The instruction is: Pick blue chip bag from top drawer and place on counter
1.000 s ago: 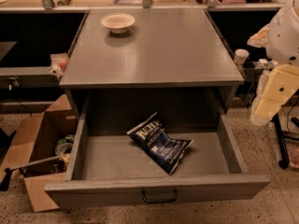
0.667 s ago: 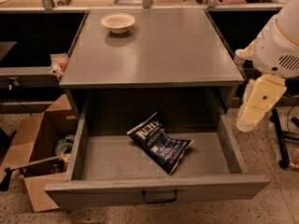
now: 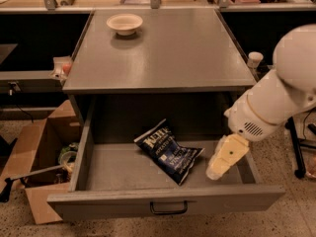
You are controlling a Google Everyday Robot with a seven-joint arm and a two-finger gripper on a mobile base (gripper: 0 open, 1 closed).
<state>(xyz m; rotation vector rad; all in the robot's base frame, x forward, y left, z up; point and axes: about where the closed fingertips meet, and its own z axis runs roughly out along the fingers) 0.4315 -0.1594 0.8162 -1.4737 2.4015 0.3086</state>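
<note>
1. Step in hand is judged to be the approach to the pick. Nothing is grasped yet.
2. The crinkly navy-blue foil chip bag with white lettering (image 3: 169, 151) is seen lying flat on the floor of the wide grey top drawer (image 3: 163, 197), near its middle and skewed diagonally. The drawer is pulled fully out.
3. The cream-coloured two-finger gripper (image 3: 215, 172) is held over the right part of the drawer, pointing down and left, near the bag's right corner but apart from it. Whether it is open or closed cannot be told.
4. The white, bulky robot arm (image 3: 276, 100) is brought in from the right, above the drawer's right wall.
5. The flat grey square counter (image 3: 168, 58) above the drawer carries only a small pale round bowl (image 3: 124, 22) at its back left. Ample bare surface is left for the placement.
6. Next move, as judged: the gripper is to be shifted left over the bag, lowered, and closed on a raised fold of the foil.
7. Care is called for, since the foil lies flat and slippery. Clearance under the counter's front edge is needed for the lift-out.
</note>
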